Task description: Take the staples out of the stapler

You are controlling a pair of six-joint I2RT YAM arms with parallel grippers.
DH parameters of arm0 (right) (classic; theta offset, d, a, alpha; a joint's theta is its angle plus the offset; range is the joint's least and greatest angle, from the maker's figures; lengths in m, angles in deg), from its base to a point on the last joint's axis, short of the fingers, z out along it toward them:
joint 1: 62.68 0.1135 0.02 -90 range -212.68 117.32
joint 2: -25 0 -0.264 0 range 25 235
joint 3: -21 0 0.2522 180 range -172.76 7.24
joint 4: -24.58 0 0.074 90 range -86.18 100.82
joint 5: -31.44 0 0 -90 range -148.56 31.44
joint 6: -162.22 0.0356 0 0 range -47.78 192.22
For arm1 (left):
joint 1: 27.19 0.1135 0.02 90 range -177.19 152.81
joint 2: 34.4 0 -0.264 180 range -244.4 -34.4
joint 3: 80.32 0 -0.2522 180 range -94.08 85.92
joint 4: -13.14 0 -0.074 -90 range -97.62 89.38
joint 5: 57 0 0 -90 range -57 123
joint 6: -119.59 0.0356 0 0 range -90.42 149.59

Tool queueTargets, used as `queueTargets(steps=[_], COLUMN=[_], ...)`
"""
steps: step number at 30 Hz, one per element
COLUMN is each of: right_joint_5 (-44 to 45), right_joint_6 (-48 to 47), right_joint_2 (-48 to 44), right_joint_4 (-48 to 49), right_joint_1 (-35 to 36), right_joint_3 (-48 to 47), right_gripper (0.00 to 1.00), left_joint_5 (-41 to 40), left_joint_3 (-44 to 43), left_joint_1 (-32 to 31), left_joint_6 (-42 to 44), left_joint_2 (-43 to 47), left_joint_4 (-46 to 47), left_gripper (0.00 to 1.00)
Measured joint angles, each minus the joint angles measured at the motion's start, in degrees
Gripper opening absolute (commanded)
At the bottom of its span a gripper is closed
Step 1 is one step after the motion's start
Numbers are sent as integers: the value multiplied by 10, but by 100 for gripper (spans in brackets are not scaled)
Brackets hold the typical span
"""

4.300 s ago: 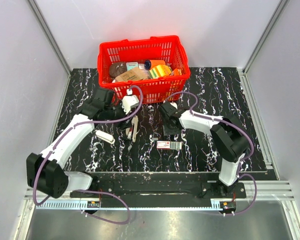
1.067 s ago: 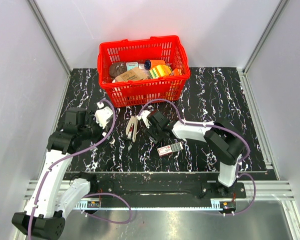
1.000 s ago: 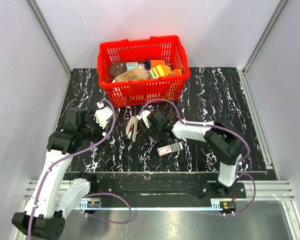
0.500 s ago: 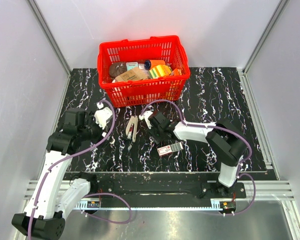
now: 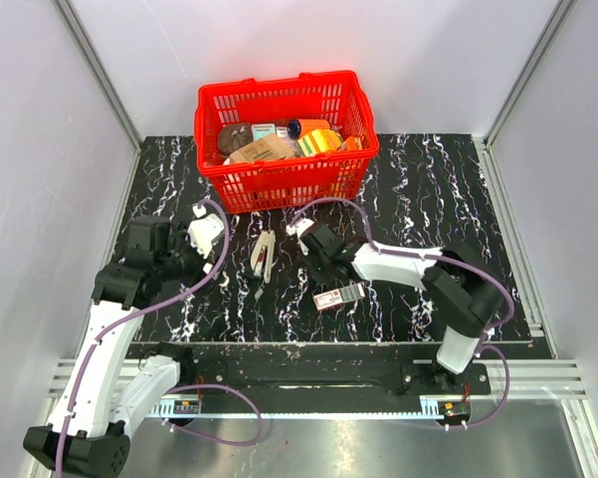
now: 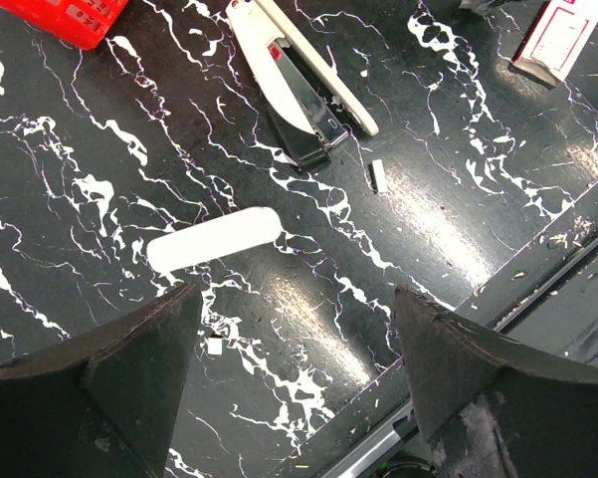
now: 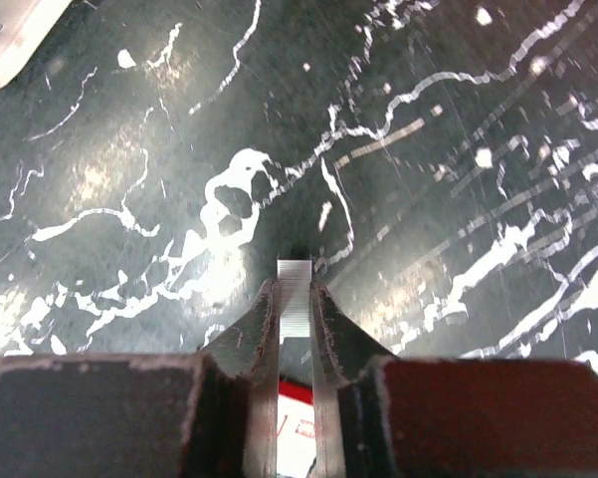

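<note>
On the black marbled table (image 5: 428, 199), just in front of the red basket (image 5: 289, 177), the stapler (image 5: 263, 256) is seen lying opened, its two narrow arms splayed from the hinge at the basket end. It is touched by neither gripper and is flanked by them, one on each side.

Just to its right the right gripper (image 7: 296, 289) is lowered close to the tabletop. Its fingers (image 7: 264, 319) are pressed together on a short silvery strip of staples (image 7: 295, 269), whose ribbed end is seen jutting beyond the fingertips. Whether the strip is touching the table cannot be told. A red-and-white box (image 5: 338, 296) is laid flat near that gripper, toward the near edge and apart from the stapler.

To the stapler's left the left gripper (image 6: 294, 368) is held above the table with its fingers (image 6: 129, 358) spread wide and nothing between them. Under it a white oblong piece (image 6: 214, 239) is found lying flat, near the stapler's open end but not touching it. A small pale sliver (image 6: 377, 175) is seen just beside that same end. The basket is filled with assorted packages, which cannot be made out singly.
</note>
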Motion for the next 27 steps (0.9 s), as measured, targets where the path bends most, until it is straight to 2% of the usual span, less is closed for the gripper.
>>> queueTargets(steps=[2,10,16,27], right_joint_5=[13,68,95,124], right_joint_6=[28,163,230,267], right_joint_2=[-29,-148,-156,-159], right_joint_4=[-12,-34,-71,-85], right_joint_1=[0,0,3,14], right_joint_3=[14,90,137,146], right_gripper=[0,0,0,0], left_joint_5=[2,2,2,3], left_joint_3=[0,0,0,0], left_joint_1=[0,0,0,0], left_joint_6=[0,5,7,7], left_joint_2=[-1,-2,-2,-2], left_joint_4=[0,0,0,0], left_gripper=[83,83,83,83])
